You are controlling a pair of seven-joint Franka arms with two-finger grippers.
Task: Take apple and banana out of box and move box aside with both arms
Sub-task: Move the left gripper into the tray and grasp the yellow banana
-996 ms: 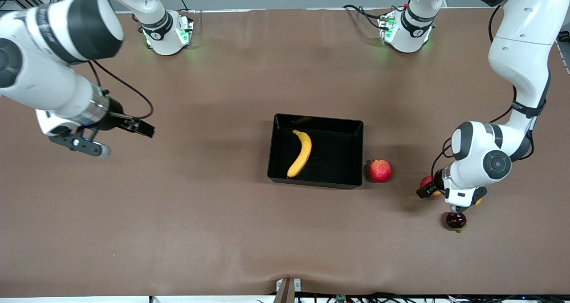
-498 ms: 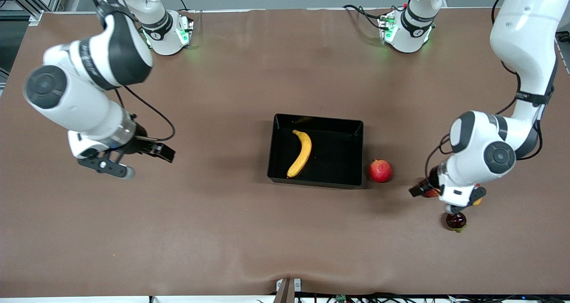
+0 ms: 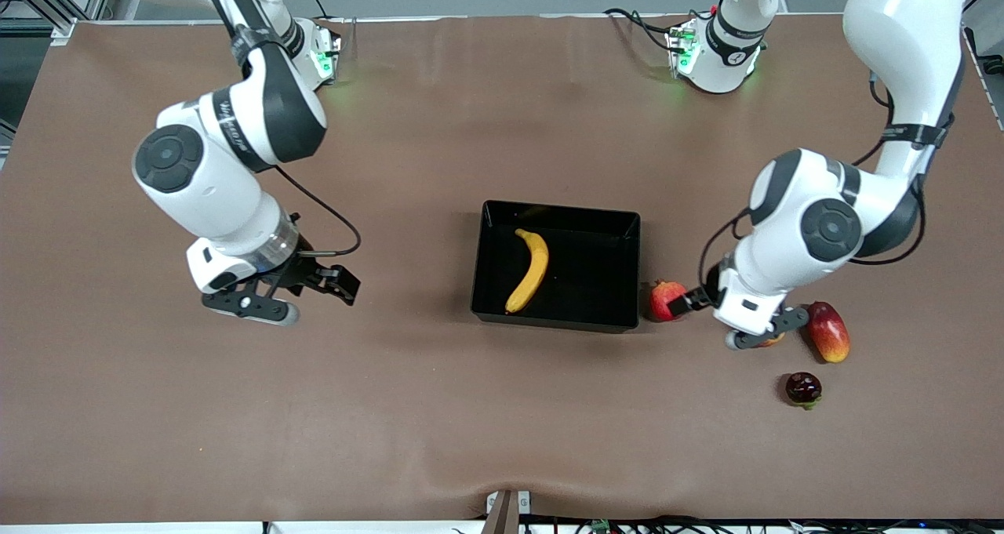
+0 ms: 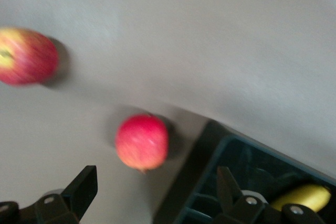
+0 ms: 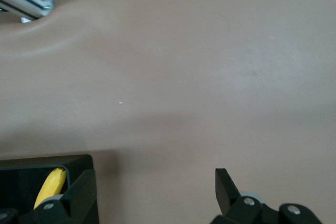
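Note:
The black box [image 3: 627, 283] sits mid-table with the yellow banana [image 3: 530, 270] lying in it. The apple [image 3: 773, 340] lies between the pomegranate and the mango, and my left hand covers most of it. In the left wrist view the apple [image 4: 26, 56] is red streaked with yellow and lies apart from the fingers. My left gripper [image 3: 761, 328] hangs open and empty over it, with open fingers in its wrist view [image 4: 156, 182]. My right gripper [image 3: 251, 306] is open and empty over bare table toward the right arm's end. Its wrist view [image 5: 153, 179] shows a box corner [image 5: 31, 167] and the banana tip [image 5: 50, 187].
A red pomegranate [image 3: 661, 297] stands against the box wall toward the left arm's end and also shows in the left wrist view [image 4: 142, 141]. An oval red-yellow mango [image 3: 829, 332] lies beside the left hand. A small dark red fruit [image 3: 803, 389] lies nearer the front camera.
The right arm has swung in from its end of the table toward the box. The left gripper has moved toward the pomegranate and uncovered the mango. Both grippers stay open.

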